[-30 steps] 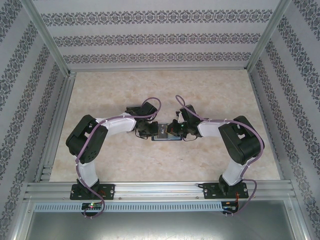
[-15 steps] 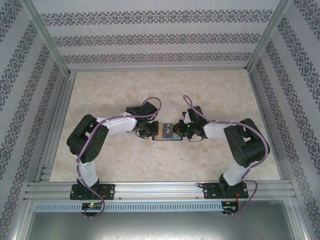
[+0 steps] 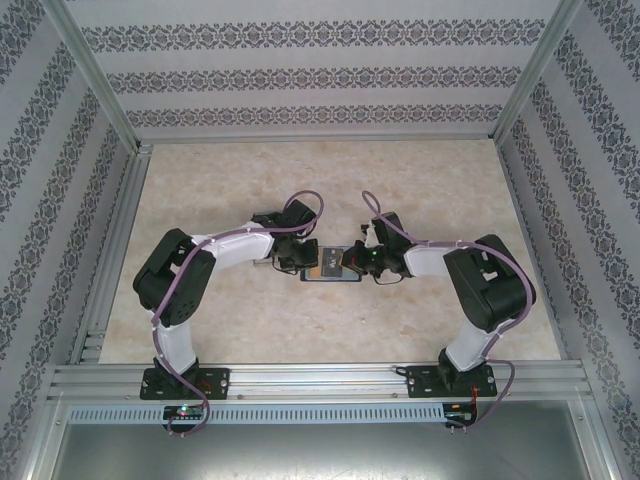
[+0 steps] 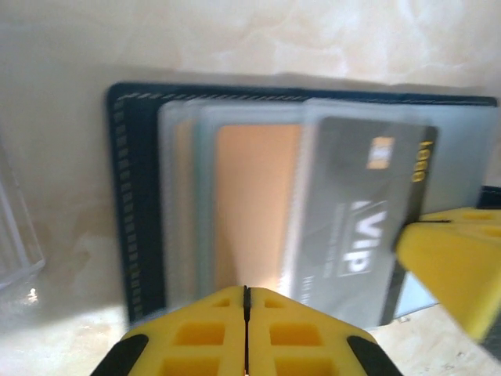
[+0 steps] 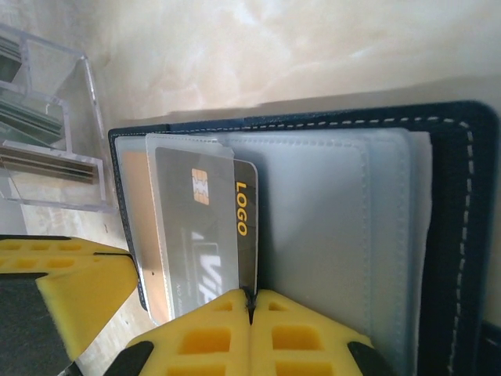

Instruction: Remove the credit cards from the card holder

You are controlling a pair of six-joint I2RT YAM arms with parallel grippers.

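Card holder (image 4: 129, 196) lies open on the desk (image 3: 240, 330), between the two arms, inner sleeves up. Credit cards (image 4: 344, 204) sit in its clear pockets. An orange card (image 4: 254, 204) is tucked deep, and a grey card (image 5: 200, 227), marked VIP and LOGO, lies part-way out across it.

Right tool (image 5: 250, 298) is clenched, pads meeting on the grey card's edge; we take it as gripping that card. Left tool (image 4: 245, 296) is clenched too, pads flush at the holder's near edge. Whether a sleeve lip is caught between them we cannot tell. A clear plastic stand (image 5: 47, 117) sits just beside the holder.

Risks, as we judge them:
- The pinch is on a thin margin, so the card may slip if the sleeve drags.
- If the left tool's hold is weak, the whole holder may travel with the card.
- A tilted pull could jam the card in the pocket mouth or draw the orange one along.
- The tools sit close together, so a sideways sweep could knock them.
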